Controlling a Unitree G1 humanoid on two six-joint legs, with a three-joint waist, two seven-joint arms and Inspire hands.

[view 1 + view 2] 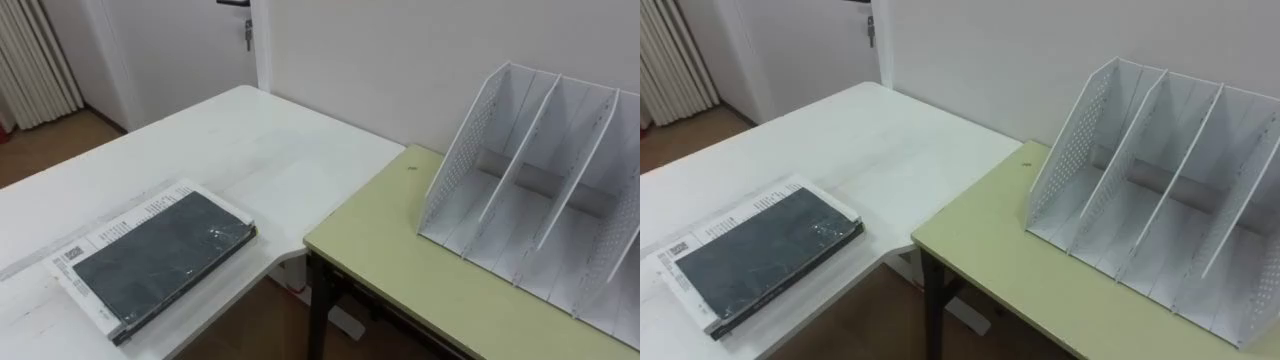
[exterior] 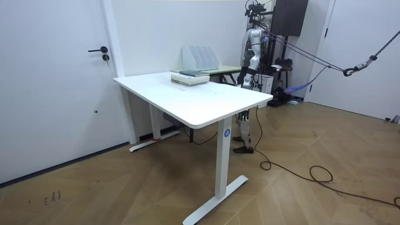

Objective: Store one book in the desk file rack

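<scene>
1. Nearest, noted book [image 1: 160, 258], dark-covered, lying flat on white table [image 1: 250, 140] atop a white printed sheet or volume, close to the table's inner corner.
2. Observed file rack [image 1: 540, 190] standing on green desk [image 1: 400, 260] against the wall, well apart from book.
3. Recorded green desk just beside white table.
4. Placed robot, per room view, standing behind white table, beside green desk.
5. Located left hand [image 2: 257, 80] and right hand [image 2: 245, 76] low by the body; could not tell either hand's state.
</scene>
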